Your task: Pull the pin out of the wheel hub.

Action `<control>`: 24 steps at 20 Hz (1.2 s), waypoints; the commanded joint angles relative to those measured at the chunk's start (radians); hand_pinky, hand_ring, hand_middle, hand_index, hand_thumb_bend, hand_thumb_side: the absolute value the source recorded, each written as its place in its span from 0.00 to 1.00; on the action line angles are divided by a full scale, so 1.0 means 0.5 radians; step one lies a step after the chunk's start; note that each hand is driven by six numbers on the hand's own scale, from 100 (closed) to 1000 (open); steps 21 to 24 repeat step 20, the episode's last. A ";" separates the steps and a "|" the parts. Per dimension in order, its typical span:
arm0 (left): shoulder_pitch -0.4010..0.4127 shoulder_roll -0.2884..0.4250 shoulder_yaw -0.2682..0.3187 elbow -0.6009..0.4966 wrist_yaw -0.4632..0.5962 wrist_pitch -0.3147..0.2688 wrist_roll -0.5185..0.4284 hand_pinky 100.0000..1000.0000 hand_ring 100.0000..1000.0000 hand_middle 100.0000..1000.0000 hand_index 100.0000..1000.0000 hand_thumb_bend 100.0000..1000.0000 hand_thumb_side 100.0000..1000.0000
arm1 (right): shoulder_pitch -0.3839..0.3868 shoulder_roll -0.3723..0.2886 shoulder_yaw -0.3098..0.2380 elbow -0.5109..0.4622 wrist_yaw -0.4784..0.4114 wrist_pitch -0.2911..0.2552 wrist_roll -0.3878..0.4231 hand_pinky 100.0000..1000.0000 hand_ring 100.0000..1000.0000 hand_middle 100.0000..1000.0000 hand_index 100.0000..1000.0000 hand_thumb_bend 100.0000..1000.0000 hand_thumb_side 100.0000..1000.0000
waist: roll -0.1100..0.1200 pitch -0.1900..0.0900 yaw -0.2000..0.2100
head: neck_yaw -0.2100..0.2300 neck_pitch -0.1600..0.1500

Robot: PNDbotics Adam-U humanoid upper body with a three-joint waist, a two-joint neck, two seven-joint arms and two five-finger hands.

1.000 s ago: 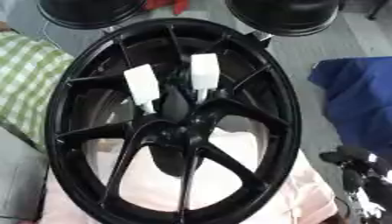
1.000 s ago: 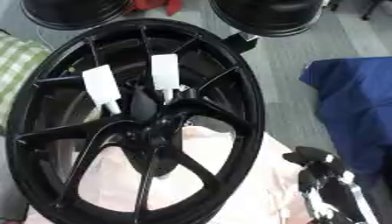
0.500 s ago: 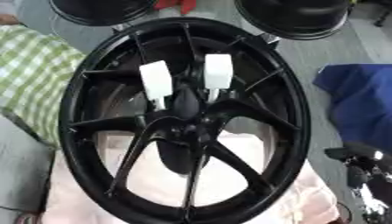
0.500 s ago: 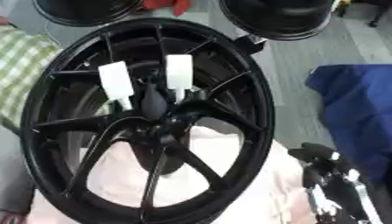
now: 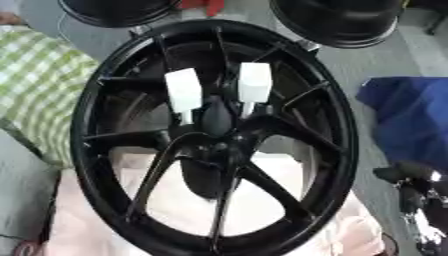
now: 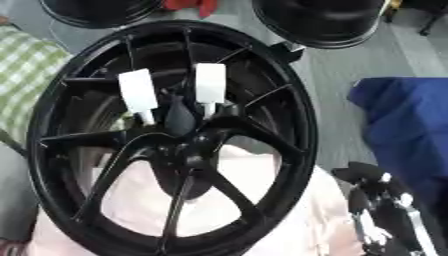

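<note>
The right robot hand [image 6: 376, 210] shows at the lower right corner, black with silver joints, hanging just beside the outer rim of the wheel and touching nothing; it holds nothing, but how far its fingers are spread or curled cannot be told from either view. The left robot hand is not in view. Outward from the hand stands the wheel hub [image 5: 214, 145], a large black spoked wheel that fills most of the scene, lying nearly flat with its face turned up, which leaves the centre and the pins open to a reach from above. Its lower part rests on pale pink cloth [image 5: 254, 195], which probably cushions it and keeps it from sliding. Two white pins stick out just beyond the centre, side by side: the left pin [image 5: 184, 92] and the right pin [image 5: 254, 82], each a white block with a thinner stem going down into the hub. Both are seated, so the pull is not yet done. A green checked cloth [image 5: 44, 90] lies to the left, a blue cloth [image 5: 411, 120] to the right, and two dark round objects [image 5: 350, 17] sit beyond. Compared with the earlier frames, the whole scene sits slightly shifted, a camera move; the pins are unchanged and the hand remains at the same corner.
</note>
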 commanded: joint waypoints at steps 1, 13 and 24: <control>0.000 0.051 0.057 -0.039 -0.016 -0.022 -0.016 0.91 0.76 0.73 0.90 0.41 0.75 | 0.013 -0.006 -0.018 -0.025 -0.032 -0.014 0.003 0.81 0.72 0.59 0.76 0.00 0.27 | 0.011 -0.053 0.005 | -0.004 -0.010; -0.008 0.012 0.080 -0.118 0.176 0.050 0.257 0.84 0.55 0.52 0.76 0.08 0.50 | 0.030 -0.009 -0.023 -0.025 -0.056 -0.029 0.009 0.80 0.72 0.59 0.76 0.00 0.26 | 0.003 -0.068 0.000 | -0.007 -0.003; 0.086 -0.266 0.059 -0.689 0.538 0.072 1.032 0.85 0.55 0.54 0.78 0.07 0.44 | 0.020 -0.017 -0.017 -0.025 -0.076 -0.042 0.019 0.80 0.72 0.59 0.76 0.00 0.26 | -0.010 -0.059 -0.012 | -0.003 -0.015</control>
